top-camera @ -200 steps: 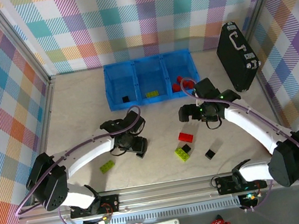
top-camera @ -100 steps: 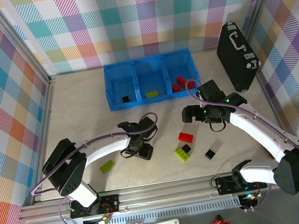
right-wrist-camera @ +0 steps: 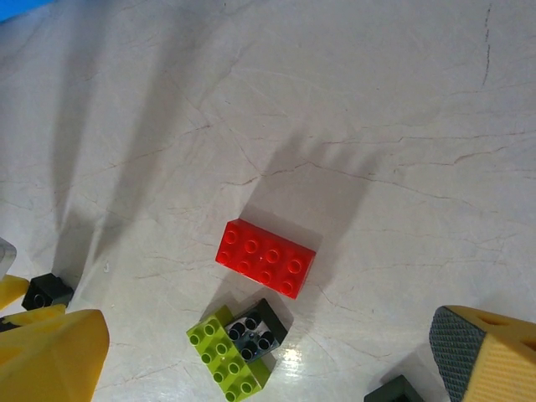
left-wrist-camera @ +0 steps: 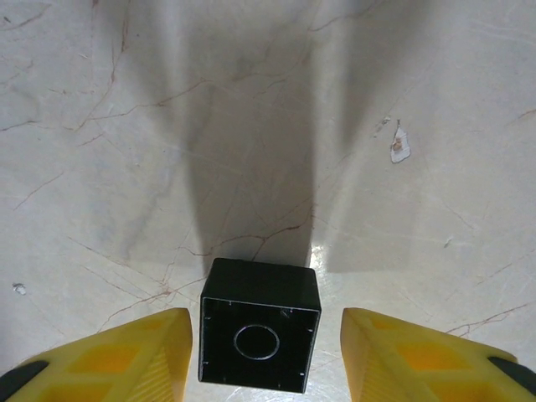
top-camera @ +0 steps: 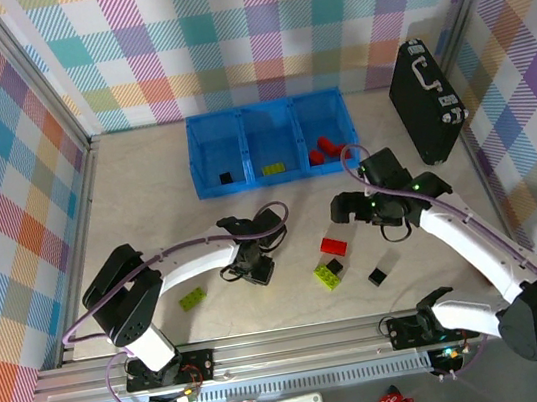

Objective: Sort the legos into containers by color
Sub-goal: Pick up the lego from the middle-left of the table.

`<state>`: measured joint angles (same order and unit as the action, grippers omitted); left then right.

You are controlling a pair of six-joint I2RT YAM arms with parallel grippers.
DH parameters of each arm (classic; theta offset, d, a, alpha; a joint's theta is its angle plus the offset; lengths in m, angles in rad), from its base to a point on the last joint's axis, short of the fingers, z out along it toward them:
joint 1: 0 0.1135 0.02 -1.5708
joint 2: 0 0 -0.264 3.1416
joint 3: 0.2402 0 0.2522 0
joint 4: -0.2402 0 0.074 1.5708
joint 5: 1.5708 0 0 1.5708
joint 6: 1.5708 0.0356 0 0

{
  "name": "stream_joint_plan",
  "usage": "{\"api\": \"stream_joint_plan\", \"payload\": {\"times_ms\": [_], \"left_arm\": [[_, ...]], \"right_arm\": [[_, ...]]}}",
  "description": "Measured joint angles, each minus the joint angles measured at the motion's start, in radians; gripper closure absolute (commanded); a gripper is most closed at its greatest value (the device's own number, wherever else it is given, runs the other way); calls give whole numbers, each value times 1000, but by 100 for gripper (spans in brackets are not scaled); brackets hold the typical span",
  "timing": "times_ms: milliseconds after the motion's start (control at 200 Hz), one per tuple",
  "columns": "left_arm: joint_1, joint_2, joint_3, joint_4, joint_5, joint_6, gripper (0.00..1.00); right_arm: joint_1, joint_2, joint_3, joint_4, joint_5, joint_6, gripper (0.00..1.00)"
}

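- Left gripper [top-camera: 257, 274] is low on the table [top-camera: 139, 210], jaws unclenched around a black cube [left-wrist-camera: 260, 333]. A slim gap shows between the cube and each finger [left-wrist-camera: 151, 356]; nothing is grasped.
- Right gripper [top-camera: 349, 209] is spread wide and empty, above a red brick [right-wrist-camera: 266, 258].
- Beside the red brick lies a lime brick [right-wrist-camera: 219, 362] with a dark piece [right-wrist-camera: 255, 331] against its side; a second cube [top-camera: 377, 276] is near.
- A lone lime brick [top-camera: 193, 297] lies left of the left gripper.
- Bin [top-camera: 240, 112]: black lego [top-camera: 226, 178] in the left compartment, lime lego [top-camera: 273, 169] in the middle, red legos [top-camera: 326, 147] in the right.

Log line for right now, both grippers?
left gripper: open, astride black cube | right gripper: open, near red brick
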<state>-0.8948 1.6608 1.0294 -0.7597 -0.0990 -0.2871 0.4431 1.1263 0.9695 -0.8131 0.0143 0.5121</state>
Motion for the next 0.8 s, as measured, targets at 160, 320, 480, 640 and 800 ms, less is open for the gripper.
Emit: {"api": "stream_joint_plan", "payload": {"times_ms": [160,320,480,640,800], "left_arm": [[-5,0,-3,1,-17,-4,53],[-6,1,-21,3,-28,-10,56],[-7,7,-24,2,-45,-12,62],[-16,6,-24,1,-60,-12,64],[-16,-2,-24,1,-69,-19,64]], "right_arm": [[0,-33,0,-12,0,4,1],[0,-51,0,-19,0,7,1],[0,-67,-4,-19,0,20,1],[0,-82,-18,-18,0,27,1],[0,-80,-24,-17,-2,27,1]]}}
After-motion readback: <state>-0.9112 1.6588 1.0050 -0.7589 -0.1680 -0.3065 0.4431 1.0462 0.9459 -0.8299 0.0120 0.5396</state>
